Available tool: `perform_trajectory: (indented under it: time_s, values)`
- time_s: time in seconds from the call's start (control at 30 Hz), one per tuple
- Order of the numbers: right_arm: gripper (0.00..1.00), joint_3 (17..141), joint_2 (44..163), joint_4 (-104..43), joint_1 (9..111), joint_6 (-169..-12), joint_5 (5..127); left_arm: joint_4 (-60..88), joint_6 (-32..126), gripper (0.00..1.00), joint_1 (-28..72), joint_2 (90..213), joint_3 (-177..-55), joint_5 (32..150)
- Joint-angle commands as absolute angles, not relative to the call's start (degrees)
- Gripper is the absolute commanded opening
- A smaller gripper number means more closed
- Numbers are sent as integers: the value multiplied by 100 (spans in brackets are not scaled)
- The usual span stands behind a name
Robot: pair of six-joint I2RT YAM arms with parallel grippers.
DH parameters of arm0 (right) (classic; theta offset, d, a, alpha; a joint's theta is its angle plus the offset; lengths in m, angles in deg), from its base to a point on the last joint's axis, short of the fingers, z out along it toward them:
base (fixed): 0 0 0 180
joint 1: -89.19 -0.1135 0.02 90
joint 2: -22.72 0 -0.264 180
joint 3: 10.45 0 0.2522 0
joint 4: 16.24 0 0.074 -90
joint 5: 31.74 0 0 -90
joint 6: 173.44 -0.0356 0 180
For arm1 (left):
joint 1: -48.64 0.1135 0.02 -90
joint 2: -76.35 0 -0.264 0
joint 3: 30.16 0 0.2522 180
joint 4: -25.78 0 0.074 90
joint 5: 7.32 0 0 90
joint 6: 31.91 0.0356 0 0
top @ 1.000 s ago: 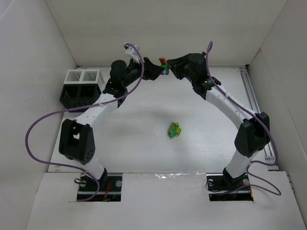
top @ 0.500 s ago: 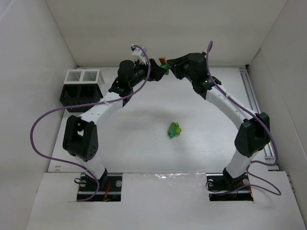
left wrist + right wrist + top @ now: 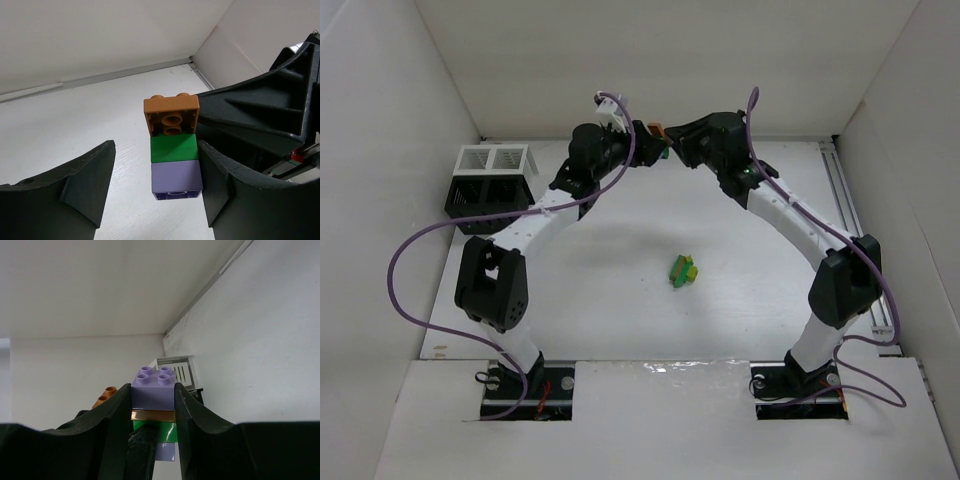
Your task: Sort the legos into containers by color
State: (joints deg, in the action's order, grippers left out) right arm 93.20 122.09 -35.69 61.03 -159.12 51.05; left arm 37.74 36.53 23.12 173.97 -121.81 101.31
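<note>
A stack of legos, orange (image 3: 170, 115) over green (image 3: 174, 148) over lilac purple (image 3: 176, 179), hangs in the air at the back centre (image 3: 661, 141). My right gripper (image 3: 153, 400) is shut on it, pinching a purple brick (image 3: 154, 385) with orange and green layers below. My left gripper (image 3: 155, 165) is open around the stack's lower end; its right finger (image 3: 220, 185) lies against the bricks and its left finger (image 3: 85, 185) stands apart. In the top view both grippers, left (image 3: 645, 147) and right (image 3: 682, 146), meet there. A green and yellow-green clump (image 3: 683, 270) lies mid-table.
The black slatted rack with a white rim (image 3: 490, 160) stands at the far left of the table, also seen behind the stack in the right wrist view (image 3: 179, 371). White walls enclose the table; a rail (image 3: 850, 200) runs along the right edge.
My left arm has reached to the right, bringing its open gripper around the stack. My right gripper has held the stack nearly still.
</note>
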Motion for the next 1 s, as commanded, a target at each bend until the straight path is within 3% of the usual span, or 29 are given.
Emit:
perform_trajectory:
  time_s: [0.0,0.27,0.6,0.73,0.9,0.97]
  values:
    - [0,9551,12107,-3457,6063,-15894,5043,3997,3700,61,2289,17373,-12460,10087]
    - [0,9604,12160,-3457,6221,-15894,4938,3997,3700,59,2289,17084,-12101,10139]
    - [0,9604,12160,-3457,6274,-15842,4938,4050,3647,67,2289,16960,-11907,10263]
    - [0,9542,12160,-3457,6274,-15842,4938,4050,3647,63,2289,16960,-11907,10315]
    - [0,9490,12107,-3404,6388,-15789,4938,4050,3647,51,2289,16960,-11907,10316]
    - [0,9437,12107,-3404,6388,-15789,4938,4050,3647,41,2289,16960,-11854,10368]
